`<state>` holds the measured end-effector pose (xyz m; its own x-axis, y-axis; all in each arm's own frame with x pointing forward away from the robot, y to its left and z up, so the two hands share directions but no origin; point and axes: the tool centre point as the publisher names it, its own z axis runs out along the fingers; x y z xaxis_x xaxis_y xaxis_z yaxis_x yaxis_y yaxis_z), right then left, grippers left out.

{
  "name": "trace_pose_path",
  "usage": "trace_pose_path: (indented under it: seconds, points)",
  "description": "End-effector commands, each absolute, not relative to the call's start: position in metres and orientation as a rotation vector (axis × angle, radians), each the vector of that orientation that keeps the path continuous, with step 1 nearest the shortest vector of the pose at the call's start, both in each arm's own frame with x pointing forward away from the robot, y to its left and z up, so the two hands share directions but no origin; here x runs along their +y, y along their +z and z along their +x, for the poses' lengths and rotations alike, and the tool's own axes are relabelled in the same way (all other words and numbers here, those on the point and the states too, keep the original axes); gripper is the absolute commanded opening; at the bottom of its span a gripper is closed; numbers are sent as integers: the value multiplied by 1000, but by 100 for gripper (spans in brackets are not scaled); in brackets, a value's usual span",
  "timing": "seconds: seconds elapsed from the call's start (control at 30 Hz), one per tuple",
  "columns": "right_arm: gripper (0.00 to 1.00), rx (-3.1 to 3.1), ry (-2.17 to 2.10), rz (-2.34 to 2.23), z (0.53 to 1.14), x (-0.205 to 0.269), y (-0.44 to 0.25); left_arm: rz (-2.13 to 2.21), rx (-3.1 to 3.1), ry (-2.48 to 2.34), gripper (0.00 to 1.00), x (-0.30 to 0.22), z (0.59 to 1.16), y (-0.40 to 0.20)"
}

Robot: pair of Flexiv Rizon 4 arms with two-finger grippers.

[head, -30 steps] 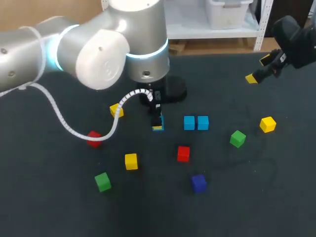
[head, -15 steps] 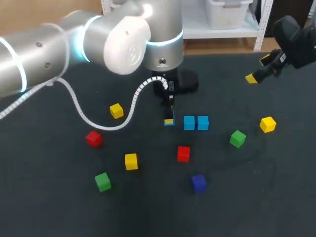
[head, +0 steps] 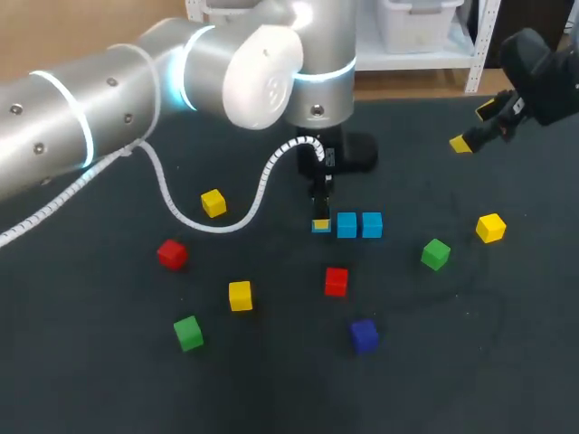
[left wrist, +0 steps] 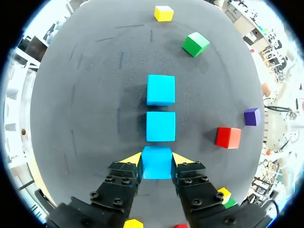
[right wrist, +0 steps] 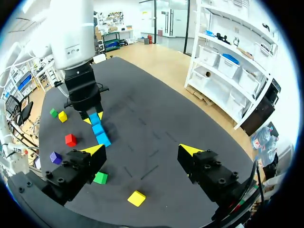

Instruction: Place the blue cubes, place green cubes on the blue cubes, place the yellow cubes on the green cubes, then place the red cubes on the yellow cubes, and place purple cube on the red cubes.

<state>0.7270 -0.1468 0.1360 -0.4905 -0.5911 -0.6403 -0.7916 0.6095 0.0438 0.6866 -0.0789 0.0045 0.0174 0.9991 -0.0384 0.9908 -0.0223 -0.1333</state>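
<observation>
Your held blue cube (left wrist: pixel 156 162) lies at the near end of the row, just beside the nearer blue cube (left wrist: pixel 160 126) and in line with the farther blue cube (left wrist: pixel 160 89), so the row's long axis runs straight ahead of the left pincer (left wrist: pixel 156 159). That pincer is closed to the cube's width, yellow tips pressing it from both sides, low over the tabletop (left wrist: pixel 95 95). The right pincer (right wrist: pixel 142 151) hangs wide open and empty, well apart from the row
</observation>
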Motion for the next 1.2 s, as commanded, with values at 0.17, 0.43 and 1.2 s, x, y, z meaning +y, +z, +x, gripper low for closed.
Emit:
trace_pose_path:
  seconds: [0.17,0.43,1.2]
  points:
    - [100,2249,454,-1088,728,-147,135,-2164,-2116,221,0,-86,688,-2]
    - [100,2249,454,-1088,728,-147,135,-2162,-2105,217,0,-85,686,-5]
    - [100,2249,454,-1088,728,-147,135,-2173,-2090,210,42,-82,684,-4]
